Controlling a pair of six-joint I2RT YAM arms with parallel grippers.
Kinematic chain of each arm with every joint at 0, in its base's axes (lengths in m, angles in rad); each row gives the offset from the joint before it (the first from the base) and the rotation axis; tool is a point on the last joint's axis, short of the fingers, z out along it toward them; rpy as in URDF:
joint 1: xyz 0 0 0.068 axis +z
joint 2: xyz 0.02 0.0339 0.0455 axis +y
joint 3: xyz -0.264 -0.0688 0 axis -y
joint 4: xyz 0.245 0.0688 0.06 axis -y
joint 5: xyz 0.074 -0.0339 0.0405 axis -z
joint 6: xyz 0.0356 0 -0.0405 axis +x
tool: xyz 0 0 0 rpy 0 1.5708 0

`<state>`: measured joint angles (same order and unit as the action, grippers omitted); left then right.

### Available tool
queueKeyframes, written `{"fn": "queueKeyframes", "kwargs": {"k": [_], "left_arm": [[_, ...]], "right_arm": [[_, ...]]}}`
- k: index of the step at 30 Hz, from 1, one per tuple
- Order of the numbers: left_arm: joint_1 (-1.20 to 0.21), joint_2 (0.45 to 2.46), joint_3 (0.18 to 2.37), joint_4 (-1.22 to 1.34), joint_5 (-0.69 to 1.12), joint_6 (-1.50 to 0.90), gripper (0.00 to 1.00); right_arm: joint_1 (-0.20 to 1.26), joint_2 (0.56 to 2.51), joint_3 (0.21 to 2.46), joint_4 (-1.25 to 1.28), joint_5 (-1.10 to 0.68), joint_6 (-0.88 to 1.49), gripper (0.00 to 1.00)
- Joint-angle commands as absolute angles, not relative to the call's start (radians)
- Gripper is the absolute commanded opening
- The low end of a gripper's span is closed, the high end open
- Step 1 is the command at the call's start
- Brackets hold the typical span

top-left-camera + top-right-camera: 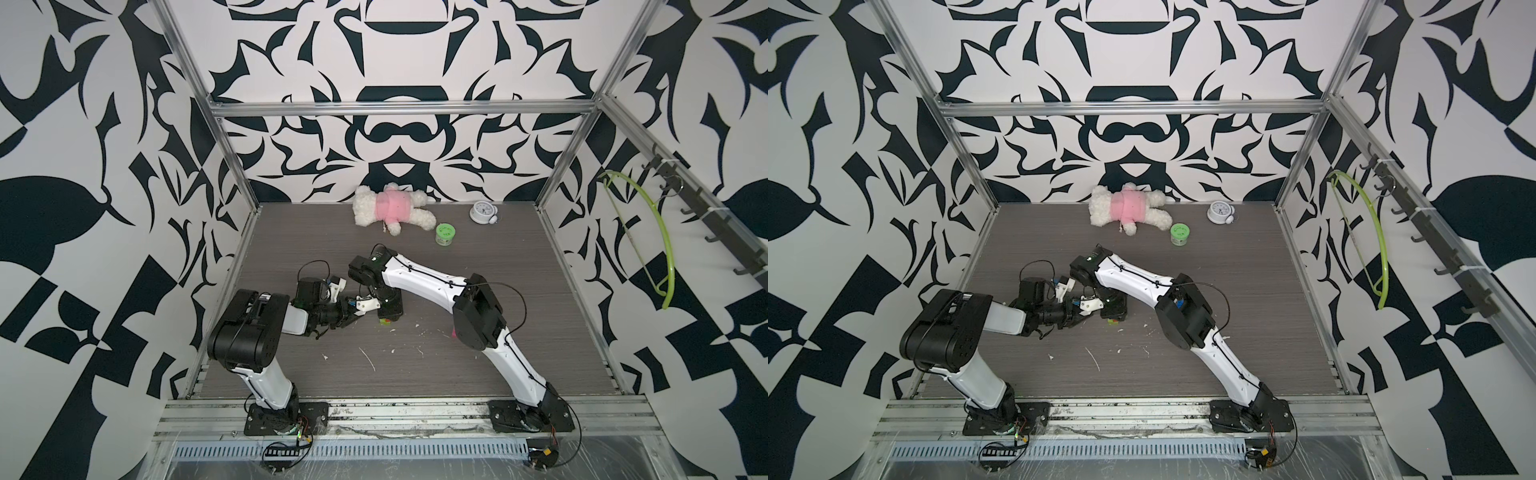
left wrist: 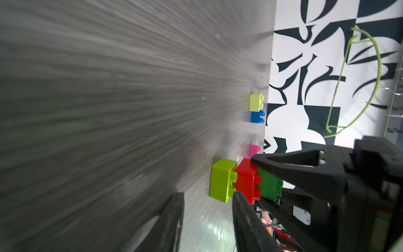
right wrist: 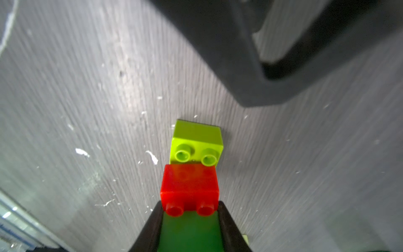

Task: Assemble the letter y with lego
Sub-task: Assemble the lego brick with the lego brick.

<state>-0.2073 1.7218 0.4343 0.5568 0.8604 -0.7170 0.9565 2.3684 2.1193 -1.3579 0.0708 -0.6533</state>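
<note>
My right gripper (image 3: 190,206) is shut on a green brick (image 3: 189,231), and a red brick (image 3: 189,183) is joined to that brick's front. A yellow-green brick (image 3: 197,141) lies on the table just past the red one, its studs facing it. In the left wrist view the same row shows: yellow-green brick (image 2: 222,181), red brick (image 2: 247,181), green brick (image 2: 269,185). My left gripper (image 2: 209,218) stands open beside the yellow-green brick, with bare table between its fingers. Farther off lie a second yellow-green brick (image 2: 256,102), a blue brick (image 2: 257,116) and a pink brick (image 2: 254,149). In both top views the grippers meet mid-table over the red brick (image 1: 385,321) (image 1: 1111,321).
At the back of the table are a plush toy (image 1: 390,208), a green round jar (image 1: 444,233) and a small clock (image 1: 482,212). A green hanger (image 1: 660,232) hangs on the right wall. White specks dot the tabletop (image 1: 374,361).
</note>
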Motion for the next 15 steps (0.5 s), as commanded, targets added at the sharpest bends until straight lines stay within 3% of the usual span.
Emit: {"fn": "queueKeyframes", "kwargs": {"k": [1, 15], "left_arm": [[-0.252, 1.804, 0.391, 0.498, 0.788, -0.756, 0.42], [-0.224, 1.766, 0.376, 0.537, 0.747, -0.773, 0.42]], "right_arm": [[0.979, 2.408, 2.106, -1.295, 0.025, -0.619, 0.18], [0.946, 2.36, 2.02, -1.29, 0.039, -0.588, 0.18]]}}
